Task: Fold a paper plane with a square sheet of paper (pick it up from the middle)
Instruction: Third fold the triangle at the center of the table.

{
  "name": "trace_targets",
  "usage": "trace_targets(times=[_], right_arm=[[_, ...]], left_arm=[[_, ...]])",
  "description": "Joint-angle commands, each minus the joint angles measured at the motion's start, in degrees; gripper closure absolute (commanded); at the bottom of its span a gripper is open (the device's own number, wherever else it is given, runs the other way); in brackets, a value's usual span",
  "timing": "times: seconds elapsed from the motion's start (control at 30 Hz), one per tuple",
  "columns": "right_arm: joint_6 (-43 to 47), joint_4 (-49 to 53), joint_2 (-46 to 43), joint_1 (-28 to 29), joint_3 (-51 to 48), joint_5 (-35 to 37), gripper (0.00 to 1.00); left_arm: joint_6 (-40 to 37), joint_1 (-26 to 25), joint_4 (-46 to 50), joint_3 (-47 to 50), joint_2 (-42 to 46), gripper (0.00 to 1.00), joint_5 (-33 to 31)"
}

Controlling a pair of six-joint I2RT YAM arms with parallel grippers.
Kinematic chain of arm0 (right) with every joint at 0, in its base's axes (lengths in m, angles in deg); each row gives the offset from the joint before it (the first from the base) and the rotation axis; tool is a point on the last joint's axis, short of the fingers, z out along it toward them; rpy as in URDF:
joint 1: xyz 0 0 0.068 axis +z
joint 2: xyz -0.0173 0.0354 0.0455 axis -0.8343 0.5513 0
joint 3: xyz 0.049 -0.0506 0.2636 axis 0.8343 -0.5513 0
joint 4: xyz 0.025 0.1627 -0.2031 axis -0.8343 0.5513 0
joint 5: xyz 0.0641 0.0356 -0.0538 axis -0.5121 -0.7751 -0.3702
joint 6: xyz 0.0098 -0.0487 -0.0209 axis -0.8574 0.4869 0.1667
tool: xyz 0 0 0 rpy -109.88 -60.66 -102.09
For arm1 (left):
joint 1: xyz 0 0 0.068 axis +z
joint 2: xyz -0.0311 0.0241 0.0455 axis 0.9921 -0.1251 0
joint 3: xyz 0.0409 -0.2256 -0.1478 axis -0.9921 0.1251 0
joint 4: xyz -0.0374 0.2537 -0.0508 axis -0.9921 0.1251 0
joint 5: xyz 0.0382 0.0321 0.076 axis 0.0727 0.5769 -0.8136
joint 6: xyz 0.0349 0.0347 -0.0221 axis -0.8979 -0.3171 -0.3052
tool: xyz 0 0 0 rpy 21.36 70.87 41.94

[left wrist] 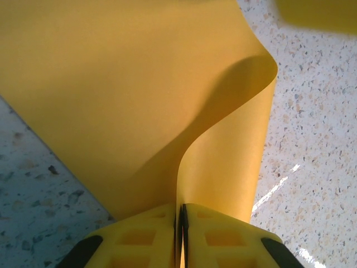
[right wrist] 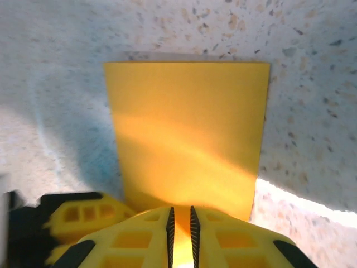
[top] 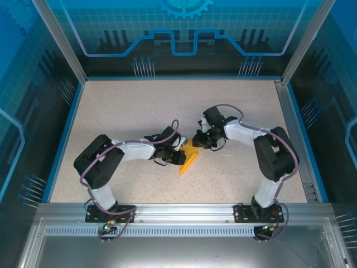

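We have the square sheet of paper (top: 188,158) in the middle of the surface (top: 139,106), between the two arms where they meet. The left jaws are pressed together on one edge, and ahead of them the sheet bows into a soft, uncreased curl. The right jaws move slightly open above the opposite side, a flat panel running straight out from them. From above, the paper's long axis runs from the right jaws toward the near edge. Neither arm is nearer; we judge the coming move turns on that axis.
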Motion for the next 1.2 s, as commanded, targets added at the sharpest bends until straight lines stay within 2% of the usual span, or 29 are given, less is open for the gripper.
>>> trace_targets(times=[0.0,0.13,0.23,0.5,1.17], right_arm=[[-3.5,-4.9,-5.5,-1.0,-4.7,-2.6,0.86],[-8.4,-14.1,-8.9,-0.1,-12.5,-8.0,0.91],[-11.3,-18.7,-9.4,1.7,-15.8,-9.4,0.92],[-12.9,-20.1,-5.4,5.3,-14.5,-9.1,0.91],[-11.9,-19.8,1.6,5.6,-17.7,-5.7,0.89]], left_arm=[[-0.3,0.3,0.9,-0.3,-1.5,0.87,-0.6],[0.0,0.3,0.6,-0.3,-1.5,0.87,-0.5],[-0.1,0.4,0.6,-0.2,-1.5,0.87,-0.5],[-0.1,0.4,0.6,-0.3,-1.5,0.87,-0.3],[-0.3,0.3,0.8,-0.5,-2.1,0.87,-0.4]])
